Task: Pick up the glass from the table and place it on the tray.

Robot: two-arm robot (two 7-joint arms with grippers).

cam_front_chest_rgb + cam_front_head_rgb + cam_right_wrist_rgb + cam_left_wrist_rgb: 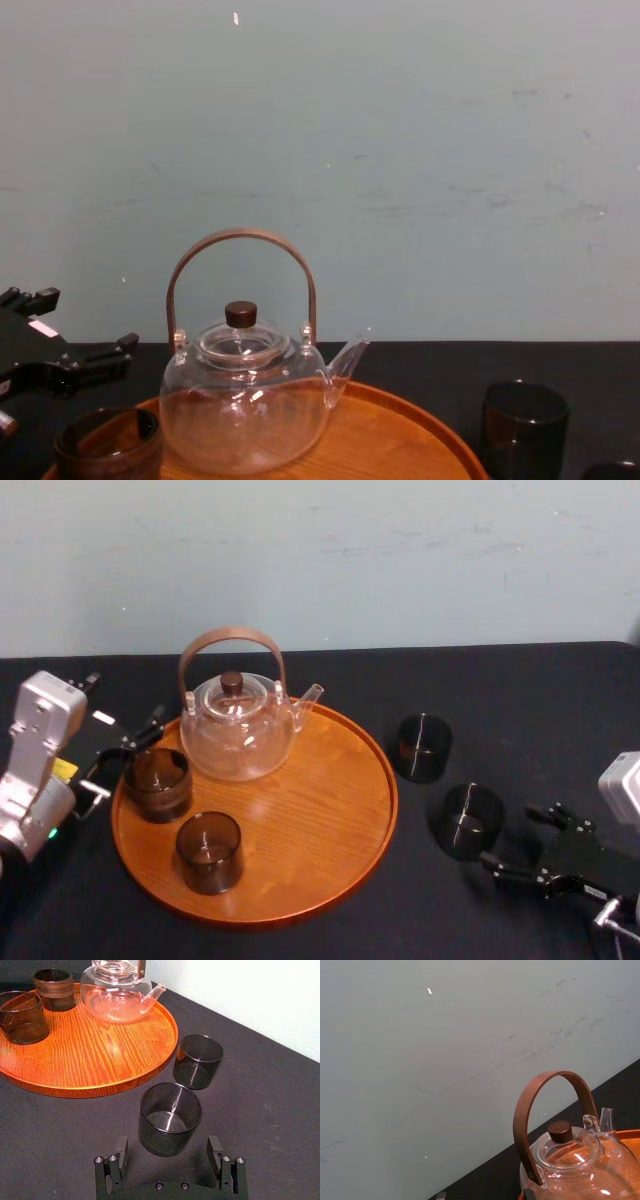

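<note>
Glass (170,1119) stands on the surface (260,1110) just right of the tray (100,1045), with the right gripper's (168,1147) wide-open, empty fingers still just short of it. Closing off-centre could tip it against the tray. Left gripper (125,752) idles open-fingered at the tray's left.

A pale blue-green wall (400,120) stands behind — matte, marked with faint dark scuffs and white specks.

Place: I take this for a lab test bench, not a home.
Wall: plain and pale (320,560), scuffed and scratched, standing right behind the work area.
Table: a wide matte black top (540,700) that meets that wall.
Props: one wooden tray (335,825), a glass teapot (238,735) and dark glasses (424,748), set out like a staged trial.
</note>
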